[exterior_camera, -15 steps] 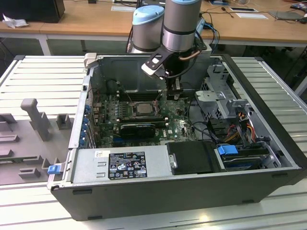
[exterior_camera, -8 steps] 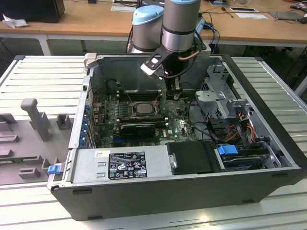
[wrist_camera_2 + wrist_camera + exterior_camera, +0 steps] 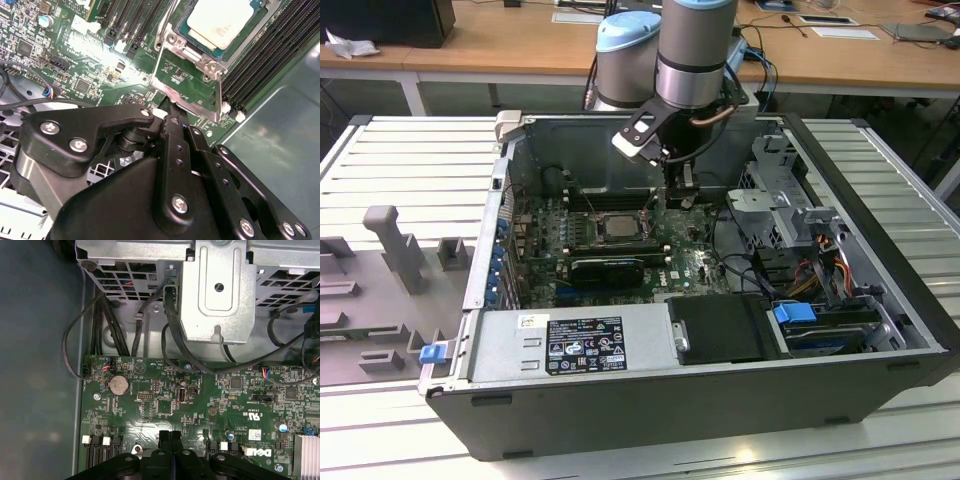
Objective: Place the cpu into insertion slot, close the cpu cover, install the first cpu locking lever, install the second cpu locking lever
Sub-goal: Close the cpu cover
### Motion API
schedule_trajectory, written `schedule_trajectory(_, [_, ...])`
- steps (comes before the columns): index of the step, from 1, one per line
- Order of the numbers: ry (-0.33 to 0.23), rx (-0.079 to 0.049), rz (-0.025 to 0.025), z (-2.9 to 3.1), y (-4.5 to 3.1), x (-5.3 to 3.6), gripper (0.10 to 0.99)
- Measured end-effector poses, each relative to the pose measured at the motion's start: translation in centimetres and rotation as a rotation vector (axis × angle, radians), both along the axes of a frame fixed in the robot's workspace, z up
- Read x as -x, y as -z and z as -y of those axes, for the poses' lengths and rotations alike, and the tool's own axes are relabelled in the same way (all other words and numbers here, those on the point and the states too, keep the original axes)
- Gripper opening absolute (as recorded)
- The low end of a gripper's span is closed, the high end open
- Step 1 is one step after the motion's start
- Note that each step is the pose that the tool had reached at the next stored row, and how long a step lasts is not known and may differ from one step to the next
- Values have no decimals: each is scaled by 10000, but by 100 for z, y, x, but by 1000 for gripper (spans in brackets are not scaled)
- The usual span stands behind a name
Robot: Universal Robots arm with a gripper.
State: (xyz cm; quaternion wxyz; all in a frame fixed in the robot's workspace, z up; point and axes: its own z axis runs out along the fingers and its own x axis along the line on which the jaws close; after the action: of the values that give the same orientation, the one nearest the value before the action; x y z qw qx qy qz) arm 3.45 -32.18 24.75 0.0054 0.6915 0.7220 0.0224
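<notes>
The cpu (image 3: 220,20), with its pale metal top, lies flat in the insertion slot (image 3: 172,42) on the green motherboard; it also shows at the board's centre (image 3: 617,226). The silver cpu cover (image 3: 192,97) stands open at my gripper's side of the socket, and the chip lies uncovered. A thin locking lever (image 3: 162,45) runs along one side of the socket. My gripper (image 3: 170,106) is shut with nothing between its fingers, its tip just off the cover's near edge. In the exterior view my gripper (image 3: 682,195) hangs to the right of the socket. The black fingers (image 3: 170,440) are pressed together.
Long black memory slots (image 3: 260,65) flank the socket. A black expansion card (image 3: 608,268) lies in front of it, and the power supply (image 3: 570,345) is nearer still. A metal drive cage (image 3: 220,290) with black cables (image 3: 170,335) stands beside the board. The case walls (image 3: 490,240) surround everything.
</notes>
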Motion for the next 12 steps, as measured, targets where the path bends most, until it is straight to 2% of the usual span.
schedule_trajectory(12, [1, -5, 0, 0, 0, 40, 106])
